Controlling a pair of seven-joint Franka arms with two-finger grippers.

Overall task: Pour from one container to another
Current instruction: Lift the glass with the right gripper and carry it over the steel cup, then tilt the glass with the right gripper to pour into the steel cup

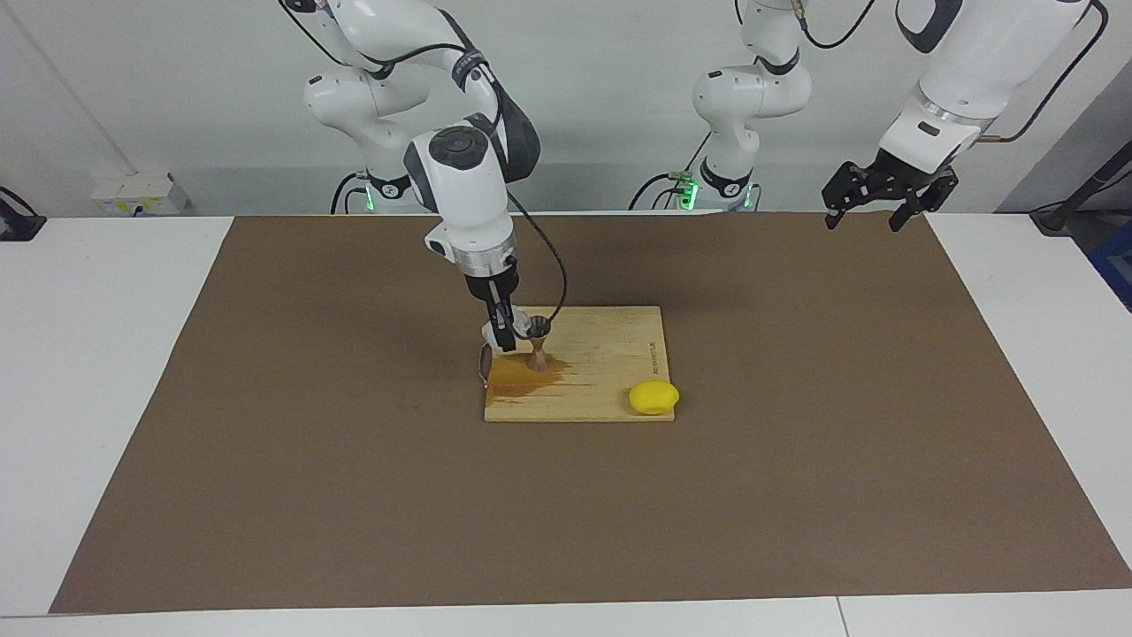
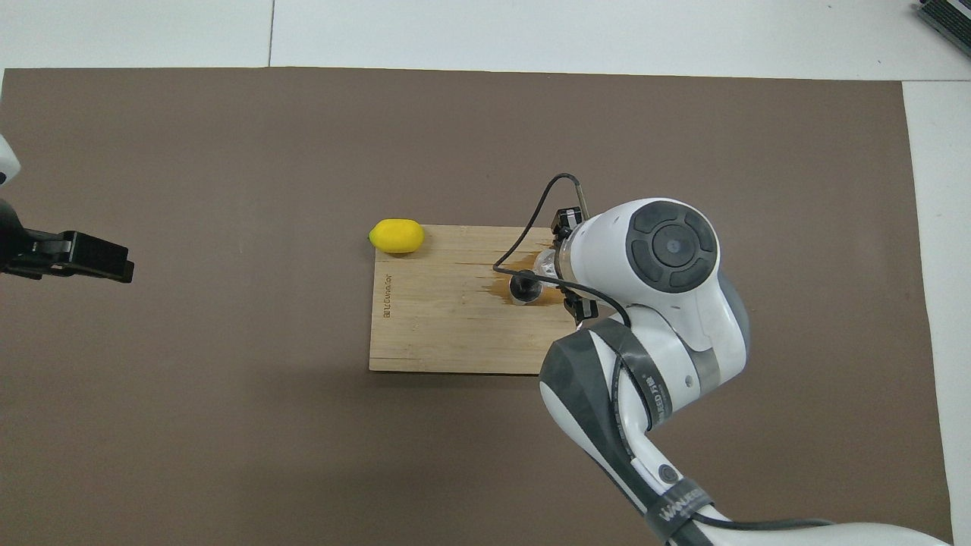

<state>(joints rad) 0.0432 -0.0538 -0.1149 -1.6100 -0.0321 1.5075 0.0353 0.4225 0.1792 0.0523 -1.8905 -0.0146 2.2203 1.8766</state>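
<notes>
Right claw (image 1: 504,341) mostly hides glass cup (image 1: 492,333).

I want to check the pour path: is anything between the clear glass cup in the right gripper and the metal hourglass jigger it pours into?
Nothing visible is. The right gripper holds the clear glass cup tipped at the silvery hourglass jigger's mouth on the wooden board. The yellow lemon lies apart at the board's corner. A brown spill stains the board.

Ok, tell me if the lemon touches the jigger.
Apart. The facing view shows bare board between the lemon and the jigger.
</notes>
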